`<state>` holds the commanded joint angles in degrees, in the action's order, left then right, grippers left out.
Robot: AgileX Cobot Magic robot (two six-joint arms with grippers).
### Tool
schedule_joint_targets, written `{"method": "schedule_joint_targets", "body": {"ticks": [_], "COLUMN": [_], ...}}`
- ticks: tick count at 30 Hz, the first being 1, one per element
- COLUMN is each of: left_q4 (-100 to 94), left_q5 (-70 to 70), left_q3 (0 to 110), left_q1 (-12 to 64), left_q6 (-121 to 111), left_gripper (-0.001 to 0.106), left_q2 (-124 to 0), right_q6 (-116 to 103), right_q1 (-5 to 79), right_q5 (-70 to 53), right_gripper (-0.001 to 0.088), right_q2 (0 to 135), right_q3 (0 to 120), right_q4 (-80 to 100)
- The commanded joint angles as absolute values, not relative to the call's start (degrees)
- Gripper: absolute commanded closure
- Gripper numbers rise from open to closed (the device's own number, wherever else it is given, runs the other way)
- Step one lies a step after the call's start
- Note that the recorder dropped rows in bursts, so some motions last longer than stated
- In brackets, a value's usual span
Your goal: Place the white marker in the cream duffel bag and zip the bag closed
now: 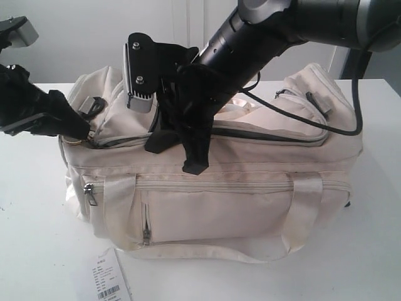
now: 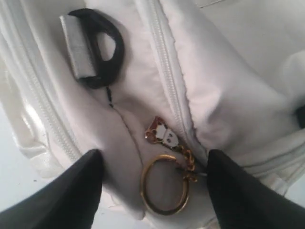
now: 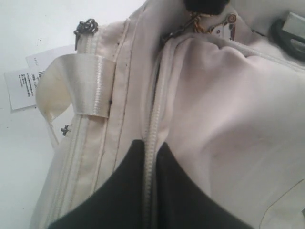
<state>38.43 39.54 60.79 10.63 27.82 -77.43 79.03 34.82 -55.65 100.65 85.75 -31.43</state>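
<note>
Exterior view: cream duffel bag [image 1: 238,207] upright on the white desk [image 1: 369,251], long axis side to side across the picture, front pockets toward the camera, curved top flap up, zip line along that same axis. No sign of the white marker in any view; probably inside the bag, but cannot tell, so no heading or axis to report for it.

Right end effector [image 3: 150,147] over the bag's top, fingers pressed together on the flap's zip line. Left end effector [image 2: 153,155] at the bag's end on the left of the exterior view, fingers apart, either side of the brass key ring [image 2: 143,188] and its small charm [image 2: 162,132], closed on neither. Dark gap along the flap edge: zip judged not fully shut.

Risks from here:
- closing on the loose ring or chain and slipping off under pull
- dragging the soft bag along the desk instead of running the slider, with only a pinch of fabric as anchor
- flap cloth bunching into the teeth and jamming
- zipping an empty bag, with the marker perhaps elsewhere
</note>
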Motion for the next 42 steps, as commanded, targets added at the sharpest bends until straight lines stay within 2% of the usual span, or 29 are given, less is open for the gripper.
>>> {"method": "schedule_joint_targets", "body": {"ticks": [3,10,13,14,21,23,25,29,31,33,37,42], "left_q4": [39.3,38.48,37.52,36.72,33.77,32.54,32.55,34.18,34.18,34.7,43.16,40.44], "left_q5": [40.21,40.78,40.12,39.68,34.04,33.66,34.07,34.39,34.03,34.17,39.39,40.26], "left_q3": [60.79,60.79,60.79,60.79,60.79,60.79,60.79,60.79,60.79,60.79,60.79,60.79], "left_q1": [10.72,10.72,10.72,10.72,8.67,7.58,6.94,7.08,7.08,7.08,7.16,11.43], "left_q6": [29.98,32.16,32.96,33.47,29.28,27.59,26.94,27.8,28.79,28.91,33.64,34.7], "left_gripper": [0.047,0.09,0.105,0.105,0.105,0.1,0.084,0.043,0.032,0.033,0.049,0.05], "left_q2": [-77.19,-77.11,-76.8,-76.64,-75.33,-75.33,-75.33,-74.65,-73.6,-72.37,-70.65,-72.28], "right_q6": [79.03,79.03,79.03,79.03,72.85,71.21,71.08,70.66,70.36,70.24,70.24,70.24], "right_q1": [34.82,34.82,34.82,34.82,34.82,34.82,34.82,34.82,34.82,34.82,34.82,34.82], "right_q5": [-55.65,-55.65,-55.65,-55.65,-53.41,-52.54,-52.31,-52.29,-52.18,-52.18,-52.18,-52.18], "right_gripper": [0.0868,0.0868,0.0868,0.0868,0.0868,0.0868,0.0868,0.0868,0.0868,0.0868,0.0868,0.0868], "right_q2": [100.65,100.65,100.65,100.65,100.65,100.65,100.65,100.65,100.65,100.65,100.65,100.65], "right_q3": [85.75,85.75,85.75,85.75,85.75,85.75,85.75,85.75,85.75,85.75,85.75,85.75], "right_q4": [-31.43,-31.43,-31.43,-31.43,-31.3,-31.3,-31.3,-31.3,-31.3,-31.3,-31.3,-31.41]}}
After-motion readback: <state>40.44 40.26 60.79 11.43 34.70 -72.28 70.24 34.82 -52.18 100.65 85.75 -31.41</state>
